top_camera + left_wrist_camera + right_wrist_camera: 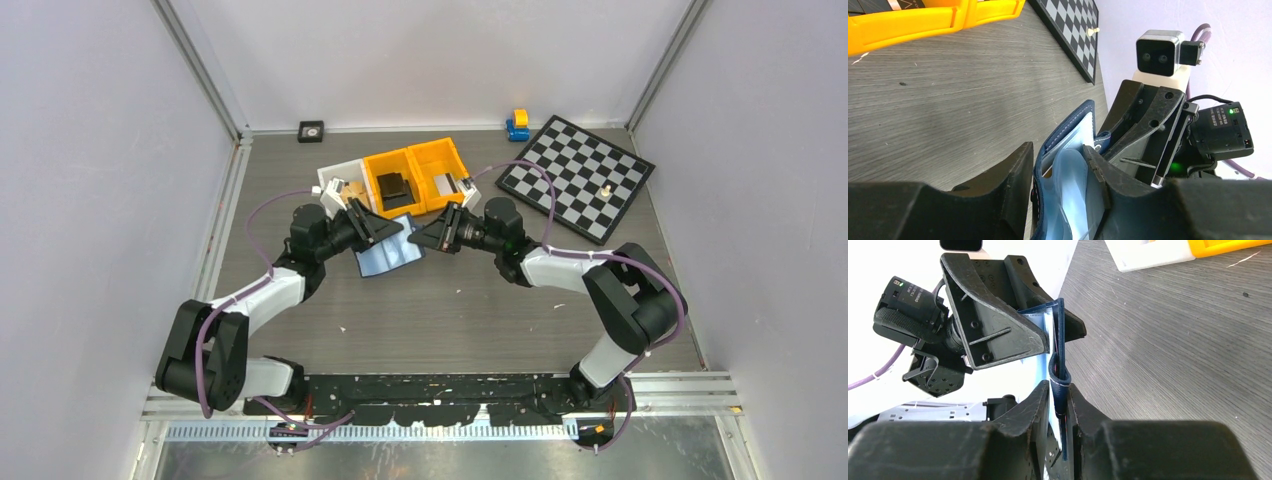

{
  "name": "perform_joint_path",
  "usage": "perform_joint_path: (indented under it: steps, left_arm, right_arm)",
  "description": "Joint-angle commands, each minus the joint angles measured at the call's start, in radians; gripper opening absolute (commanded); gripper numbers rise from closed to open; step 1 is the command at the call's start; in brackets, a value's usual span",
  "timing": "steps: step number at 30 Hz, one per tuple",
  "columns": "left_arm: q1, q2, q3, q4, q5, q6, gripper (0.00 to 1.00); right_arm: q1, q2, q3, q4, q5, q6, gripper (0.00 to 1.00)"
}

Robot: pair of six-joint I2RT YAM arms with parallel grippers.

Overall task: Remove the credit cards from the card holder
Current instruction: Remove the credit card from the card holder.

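You have the card holder (388, 258) held up between the two arms, over the middle of the counter (450, 320) and just on the near side of the orange bins (440, 152). It is opened out, pale blue-grey pockets showing and navy cover outward. That explains why the arms come at it from opposite sides: each takes one half, so the pockets stand exposed.

Your left end effector (1057, 150) straddles the left half. In its wrist view one finger lies against the navy cover and the other against the pale pocket face, so it reads as pinching the card holder across its thickness. Your right end effector (1058, 387) has its jaws set narrow around the navy flap of the right half, with the folded edge looping just above the fingertips. Whether it truly clamps the flap or only flanks it, I cannot tell.

No credit cards show clearly. If they are inside, the fingers and the curl of the pockets hide them. In my judgement you are early in the task: the holder is spread and steadied, and nothing is drawn out. The next move likely needs one arm to hold firm while the other goes for a card edge. The risk is that the soft holder sags or folds shut on the freed side. The chessboard (577, 175) at the far right is well apart.
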Motion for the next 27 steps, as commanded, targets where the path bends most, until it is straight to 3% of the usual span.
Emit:
perform_joint_path:
  steps: [1, 8, 13, 17, 19, 23, 27]
  left_arm:
    - [0.007, -0.017, 0.01, 0.019, 0.014, -0.004, 0.36]
    - [0.015, -0.021, 0.01, 0.019, 0.018, -0.008, 0.16]
    - [0.018, -0.024, 0.006, 0.024, 0.021, -0.012, 0.11]
    - [0.018, -0.022, 0.006, 0.026, 0.023, -0.012, 0.11]
    - [0.02, -0.019, 0.008, 0.024, 0.024, -0.01, 0.16]
    - [0.023, -0.034, 0.029, -0.077, -0.012, 0.031, 0.42]
    - [0.021, -0.046, 0.077, -0.241, -0.071, 0.11, 0.49]
  right_arm:
    - [-0.007, -0.029, -0.001, 0.093, -0.004, 0.026, 0.26]
    - [-0.021, -0.019, -0.008, 0.116, -0.009, 0.054, 0.35]
    - [-0.034, -0.02, -0.011, 0.098, 0.002, 0.056, 0.13]
    - [-0.037, -0.027, -0.009, 0.08, 0.005, 0.047, 0.01]
    - [-0.043, -0.046, -0.008, 0.045, 0.02, 0.025, 0.01]
    - [-0.057, -0.114, -0.012, -0.083, 0.085, -0.055, 0.0]
    - [-0.057, -0.201, -0.014, -0.197, 0.155, -0.131, 0.0]
